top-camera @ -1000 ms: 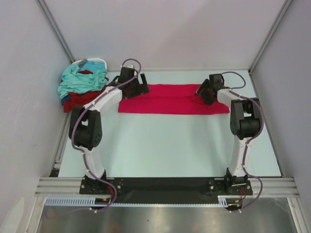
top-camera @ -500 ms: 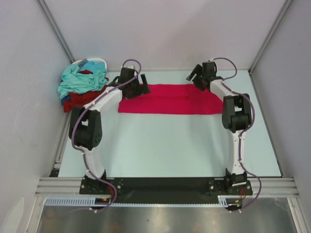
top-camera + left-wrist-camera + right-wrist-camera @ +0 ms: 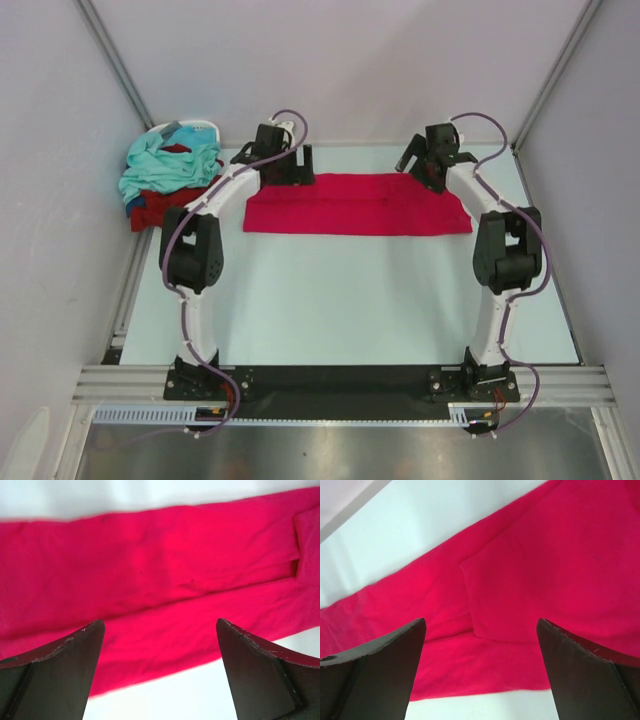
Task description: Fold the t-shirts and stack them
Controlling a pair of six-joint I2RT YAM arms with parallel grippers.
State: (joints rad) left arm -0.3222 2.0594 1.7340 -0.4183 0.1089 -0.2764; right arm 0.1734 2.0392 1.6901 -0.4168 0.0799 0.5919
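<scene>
The crimson-pink t-shirt is lying as a long folded strip across the far side of the bench. The left hand and right hand are hovering over its ends, both spread wide and gripping nothing.

A small white basket sits at the pale table's far-left corner.
</scene>
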